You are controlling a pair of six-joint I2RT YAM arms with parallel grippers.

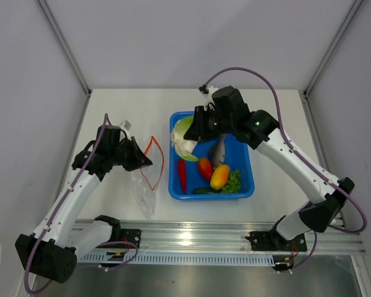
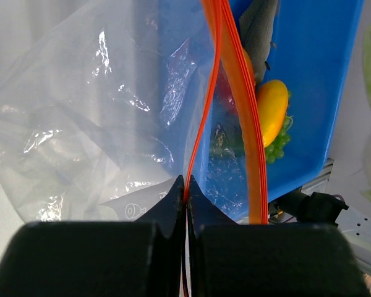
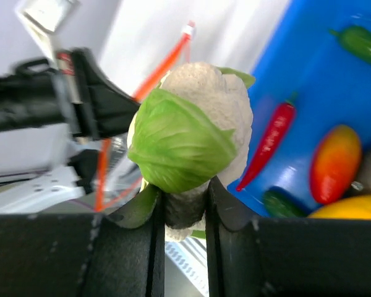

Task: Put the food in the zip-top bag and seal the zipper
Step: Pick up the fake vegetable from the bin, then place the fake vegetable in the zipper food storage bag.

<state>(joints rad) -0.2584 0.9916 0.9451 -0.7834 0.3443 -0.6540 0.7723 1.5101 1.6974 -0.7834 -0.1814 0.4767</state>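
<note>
The white cauliflower (image 3: 191,130), wrapped partly in a green leaf, is grasped at its base between the fingers of the right gripper (image 3: 184,198). In the top view the cauliflower (image 1: 184,141) is held just in front of the right gripper (image 1: 195,128), over the left rim of the blue tub (image 1: 246,193), on the side facing the zip-top bag (image 1: 146,193).

The left gripper (image 2: 187,189) is clenched on one thin lip of the zipper (image 2: 241,93), while the other lip runs free just to the right of it. From above, the zipper (image 1: 156,162) is seen spread into an open loop beside the left gripper (image 1: 142,158), and the clear bag trails from it onto the desk (image 1: 130,111), near the tub but apart from it.

Inside the tub are seen the red chili (image 1: 182,176), the grey fish (image 1: 219,153), two orange-yellow fruits (image 1: 220,176), the green grapes (image 1: 235,180) and the long green vegetable (image 1: 205,191).

A small printed mark is seen on the bag (image 2: 80,124) by the left gripper, but it cannot be read.
</note>
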